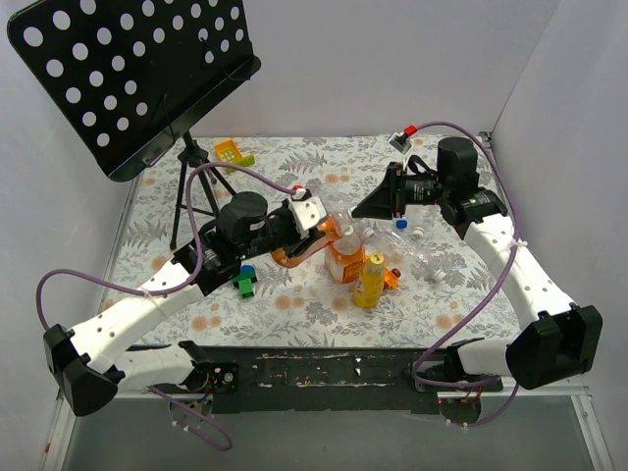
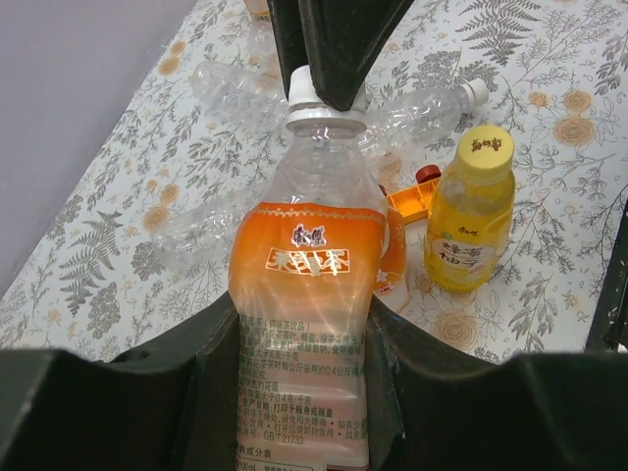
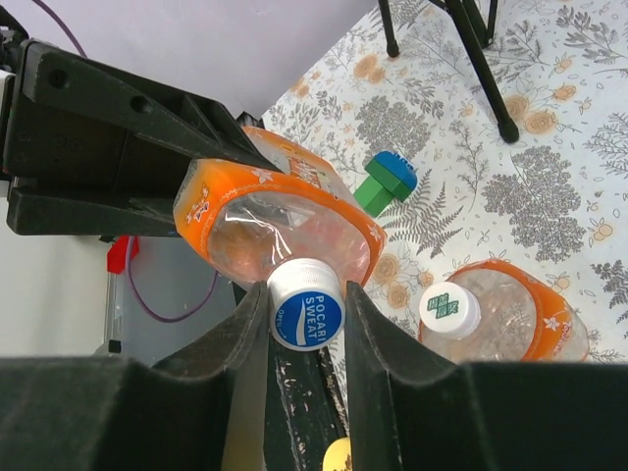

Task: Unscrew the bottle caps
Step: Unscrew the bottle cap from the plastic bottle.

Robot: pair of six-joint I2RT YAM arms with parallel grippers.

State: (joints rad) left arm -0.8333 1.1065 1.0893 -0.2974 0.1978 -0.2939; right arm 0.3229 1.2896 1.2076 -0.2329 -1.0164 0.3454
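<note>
Nearest the lens, left gripper (image 2: 304, 353) clamped tight on the orange-label bottle (image 2: 309, 285) at its lower body; white cap (image 2: 300, 86) sits on the neck.
Right wrist: right gripper (image 3: 304, 319) pinched onto that cap from both sides.
Top view: bottle held tilted between the arms over the floral table (image 1: 294, 314); yellow bottle (image 1: 369, 283) stands upright, capped.

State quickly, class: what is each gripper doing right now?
Left gripper: closed, holding the orange-label bottle.
Right gripper: closed on its white-and-blue cap.
</note>
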